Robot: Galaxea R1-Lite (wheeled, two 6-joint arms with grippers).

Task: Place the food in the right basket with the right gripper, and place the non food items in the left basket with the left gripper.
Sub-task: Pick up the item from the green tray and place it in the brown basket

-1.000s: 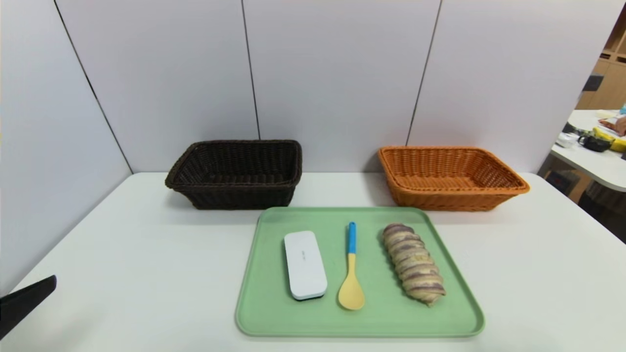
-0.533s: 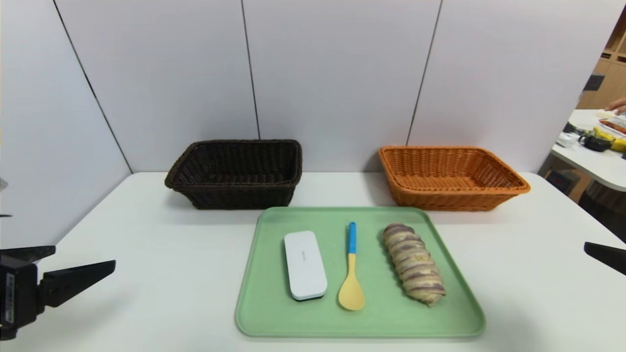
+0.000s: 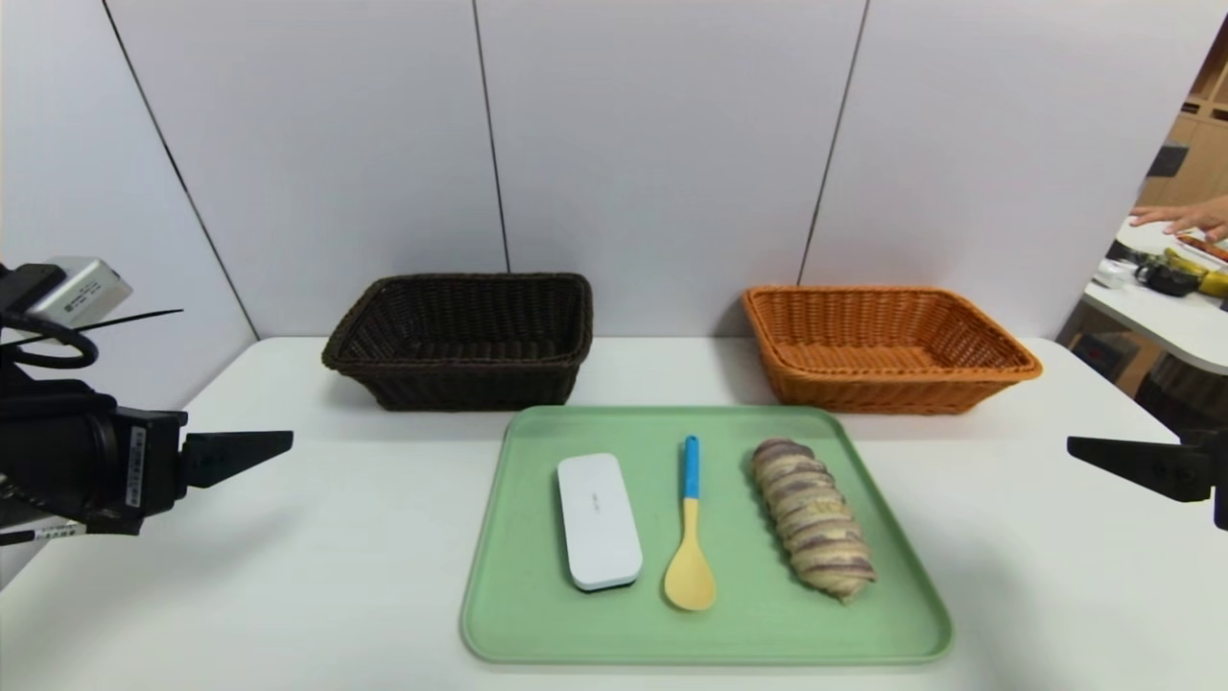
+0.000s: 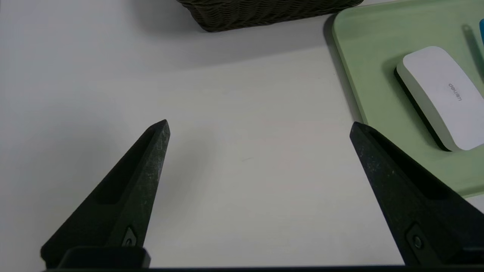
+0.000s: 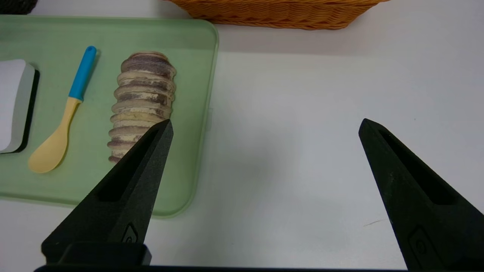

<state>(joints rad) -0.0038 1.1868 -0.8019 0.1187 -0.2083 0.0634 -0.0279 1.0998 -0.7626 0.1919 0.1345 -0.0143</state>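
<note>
Biggest change vs a second ago: the left gripper [image 4: 261,121] and its arm now reach well into the head view, out at 9 o'clock from the tray [image 3: 710,633]. The right gripper [image 5: 267,120] has come in too, at 3 o'clock. Both have their jaws spread wide and hold nothing, hovering over the white table [image 3: 317,576]. Smallest change: a person's hand [image 3: 1194,216] has appeared over the side table [image 3: 1156,331], way off toward 2 o'clock.

Rest of the layout, from the middle of the green tray: dark brown basket [image 3: 460,384] at 10 to 11 o'clock, orange basket [image 3: 887,389] around 1. On the tray, the twisted loaf [image 3: 811,518] lies toward 2 to 3, the white case [image 3: 600,523] at 9, and the blue-handled yellow spoon [image 3: 689,576] near the middle, between them. Only thing in the way is one right finger blocking part of the loaf in the wrist view.
</note>
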